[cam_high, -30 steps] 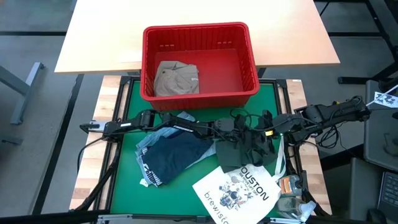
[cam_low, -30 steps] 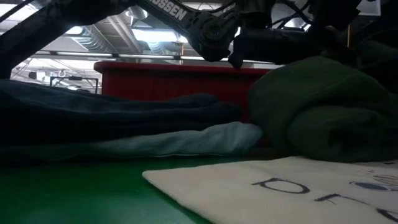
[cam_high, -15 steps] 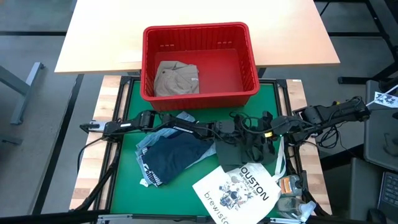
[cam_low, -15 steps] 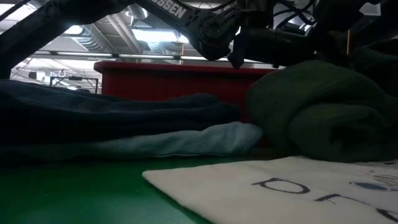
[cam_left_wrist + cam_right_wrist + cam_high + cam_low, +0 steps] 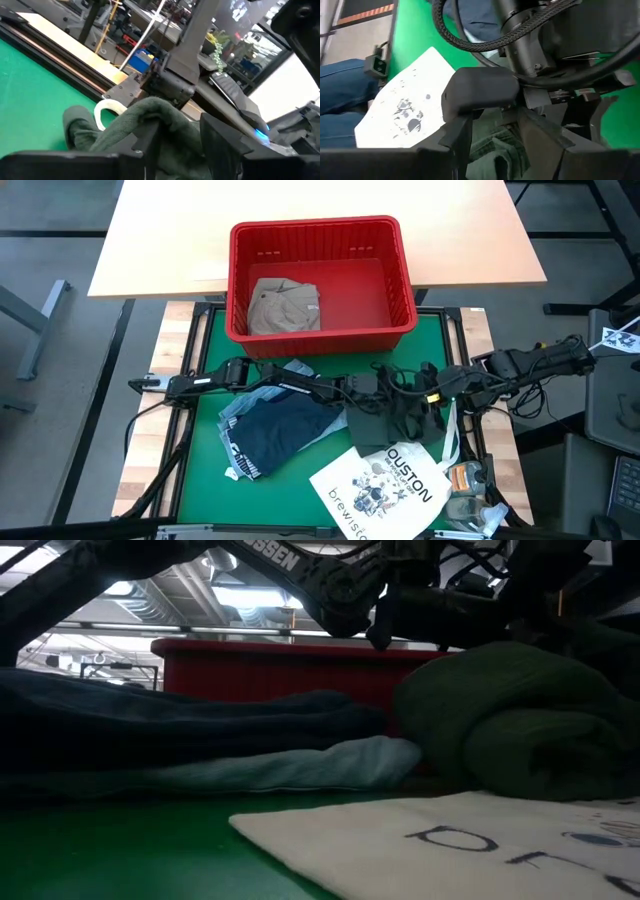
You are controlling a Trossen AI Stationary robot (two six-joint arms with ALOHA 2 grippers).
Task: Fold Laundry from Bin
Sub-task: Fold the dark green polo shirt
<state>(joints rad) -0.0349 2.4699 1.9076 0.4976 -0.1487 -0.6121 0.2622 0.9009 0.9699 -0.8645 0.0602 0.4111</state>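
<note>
Since a second ago the left arm's jaws have parted over the dark green garment (image 5: 392, 423); nothing else on the worktop has shifted.

From above, both arms meet over that green bundle at the right-hand middle of the green worktop (image 5: 200, 480). The left gripper (image 5: 385, 385) reaches in from the left, the right gripper (image 5: 412, 392) from the right, so each sits right at the cloth. The navy garment (image 5: 275, 430) lies on the light blue denim (image 5: 232, 412) just left of it, and the white tote bag (image 5: 380, 485) lies in front. The khaki-tan piece (image 5: 283, 307) is in the red bin (image 5: 320, 228) behind.

At table height the green garment (image 5: 510, 720) is a thick roll lying crosswise, with open worktop only in front-left.

The left wrist view shows its jaws apart, green cloth (image 5: 150, 120) between and below them; I cannot tell whether it is gripped.

The right wrist view shows its jaws apart above a green fold (image 5: 495, 150), apparently not pinched. Room to spread it looks tight, I'd say, with the tote bag (image 5: 410, 110) just beside.
</note>
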